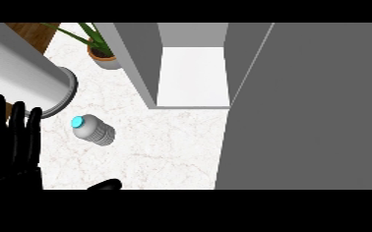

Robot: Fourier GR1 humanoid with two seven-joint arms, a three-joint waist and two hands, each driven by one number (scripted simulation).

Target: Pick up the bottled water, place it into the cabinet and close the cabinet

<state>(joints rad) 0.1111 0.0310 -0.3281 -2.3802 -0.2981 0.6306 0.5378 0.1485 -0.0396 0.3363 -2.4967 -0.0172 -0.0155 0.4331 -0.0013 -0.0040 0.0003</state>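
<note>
The bottled water (pixel 94 130), clear with a cyan cap (pixel 78 122), stands on the white marble counter (pixel 167 147) left of centre. The cabinet (pixel 193 76) is open at the top centre, and its white inside holds nothing. Its large grey door (pixel 298 108) swings out and fills the right side. My left hand (pixel 19 142) rests at the left edge with straight fingers pointing up, open, a little left of the bottle and apart from it. A black fingertip (pixel 106 184) pokes in at the lower edge below the bottle. My right hand does not show.
A large grey cylinder (pixel 33 81) slants in from the upper left, ending just above the bottle. A potted plant (pixel 102 55) stands beside the cabinet's left wall (pixel 138 61). The wooden floor (pixel 29 32) shows past the counter's top left corner.
</note>
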